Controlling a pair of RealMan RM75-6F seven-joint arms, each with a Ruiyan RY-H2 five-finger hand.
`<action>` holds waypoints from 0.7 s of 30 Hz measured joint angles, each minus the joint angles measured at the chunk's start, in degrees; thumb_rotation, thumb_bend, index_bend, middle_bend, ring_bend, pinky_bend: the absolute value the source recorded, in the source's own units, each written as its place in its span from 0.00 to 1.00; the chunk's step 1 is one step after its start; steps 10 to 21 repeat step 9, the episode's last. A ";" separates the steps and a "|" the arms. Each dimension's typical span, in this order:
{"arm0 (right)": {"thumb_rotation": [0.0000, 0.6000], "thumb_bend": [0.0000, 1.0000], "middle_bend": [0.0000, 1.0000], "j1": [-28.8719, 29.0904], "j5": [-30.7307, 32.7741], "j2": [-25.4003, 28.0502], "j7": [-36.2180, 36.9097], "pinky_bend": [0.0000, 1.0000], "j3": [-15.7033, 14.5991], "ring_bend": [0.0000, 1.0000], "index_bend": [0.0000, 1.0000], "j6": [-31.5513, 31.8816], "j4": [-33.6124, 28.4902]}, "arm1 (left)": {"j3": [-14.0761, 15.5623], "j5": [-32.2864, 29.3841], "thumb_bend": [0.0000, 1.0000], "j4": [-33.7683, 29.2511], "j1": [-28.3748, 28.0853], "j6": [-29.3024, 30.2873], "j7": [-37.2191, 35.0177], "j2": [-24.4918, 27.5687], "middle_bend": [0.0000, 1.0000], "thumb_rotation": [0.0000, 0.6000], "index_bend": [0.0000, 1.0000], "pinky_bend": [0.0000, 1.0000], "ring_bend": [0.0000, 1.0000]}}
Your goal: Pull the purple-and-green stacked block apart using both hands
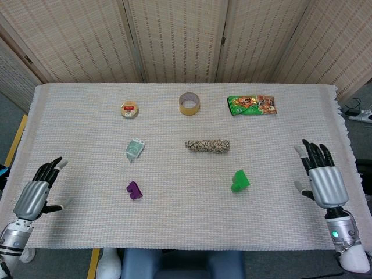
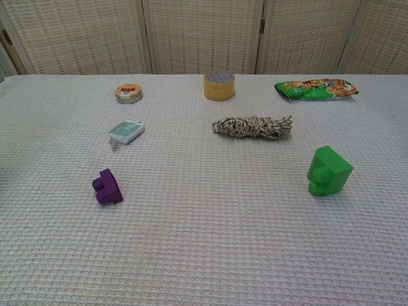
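Note:
The purple block lies alone on the cloth at the left of the middle. The green block lies apart from it at the right. In the head view my left hand hovers at the table's left front edge, fingers spread, holding nothing. My right hand is raised at the right front edge, fingers spread upward and empty. Neither hand shows in the chest view.
A braided rope bundle lies mid-table. Behind it are a roll of tape, a small round tin and a green snack bag. A small pale-green tag lies behind the purple block. A folding screen closes the back.

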 measured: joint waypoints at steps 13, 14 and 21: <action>1.00 0.29 0.00 -7.99 2.05 -5.66 -5.05 0.00 0.06 0.00 0.00 8.18 2.89 | 0.52 -6.56 0.27 -5.39 9.69 9.36 18.19 0.80 0.00 1.00 0.00 0.00 0.00; 1.00 0.29 0.00 -7.99 2.05 -5.66 -5.05 0.00 0.06 0.00 0.00 8.18 2.89 | 0.52 -6.56 0.27 -5.39 9.69 9.36 18.19 0.80 0.00 1.00 0.00 0.00 0.00; 1.00 0.29 0.00 -7.99 2.05 -5.66 -5.05 0.00 0.06 0.00 0.00 8.18 2.89 | 0.52 -6.56 0.27 -5.39 9.69 9.36 18.19 0.80 0.00 1.00 0.00 0.00 0.00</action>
